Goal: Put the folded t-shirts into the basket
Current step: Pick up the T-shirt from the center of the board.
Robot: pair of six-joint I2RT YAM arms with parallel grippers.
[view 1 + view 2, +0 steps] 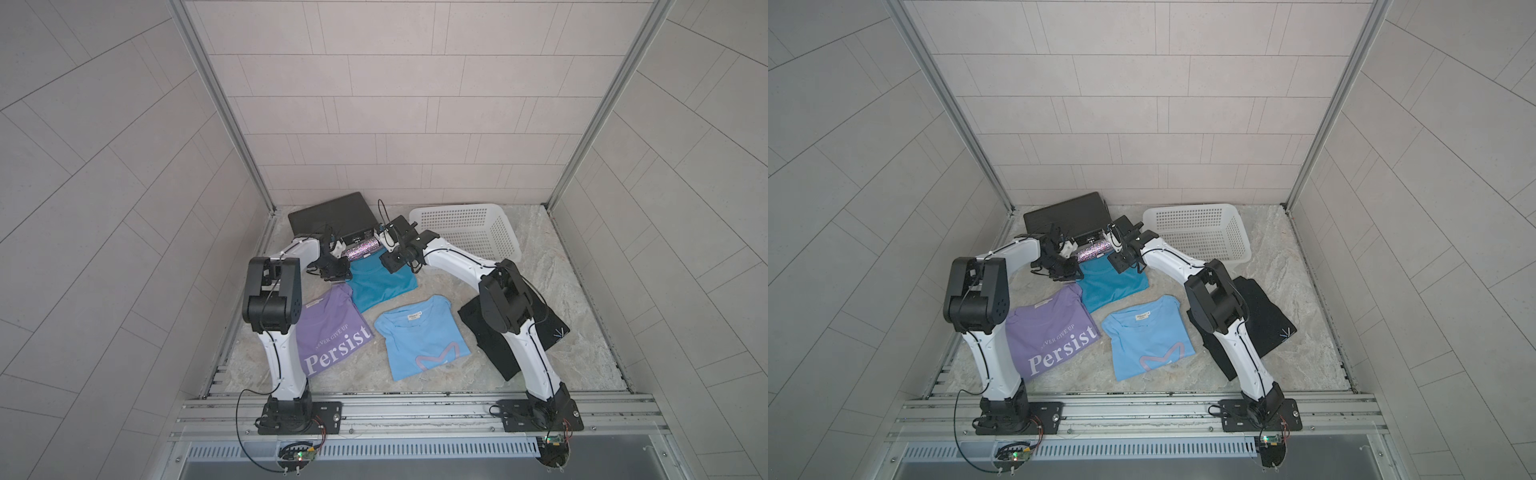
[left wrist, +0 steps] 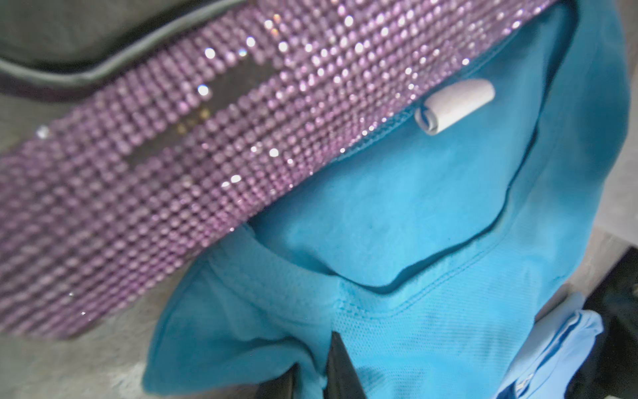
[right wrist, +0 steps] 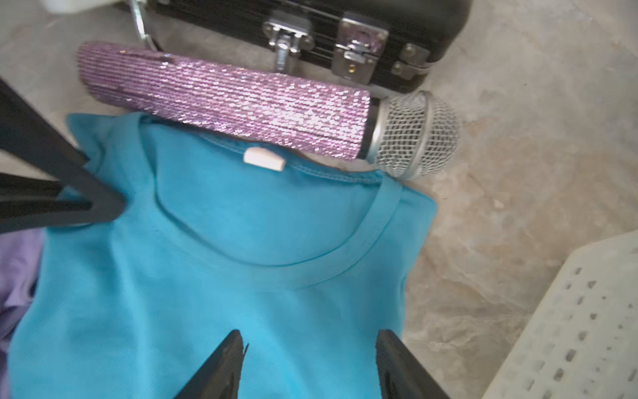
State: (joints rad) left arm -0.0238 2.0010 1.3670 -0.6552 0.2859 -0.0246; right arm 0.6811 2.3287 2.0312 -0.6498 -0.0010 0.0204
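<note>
Teal tee (image 3: 241, 276) goes first: pickup step, basket (image 1: 457, 224) empty. My left gripper (image 2: 310, 373): fingers narrow, teal shoulder fold pinched between. My right gripper (image 3: 310, 359): fingers wide over other shoulder, holding nothing. Glittery microphone (image 3: 224, 100) lies across collar, just beyond both fingertips, may roll on lift. Next: right closes on cloth, both lift level, carry to basket outboard of right fingers. Both arms reached forward, elbows high, wrists pitched down.
</note>
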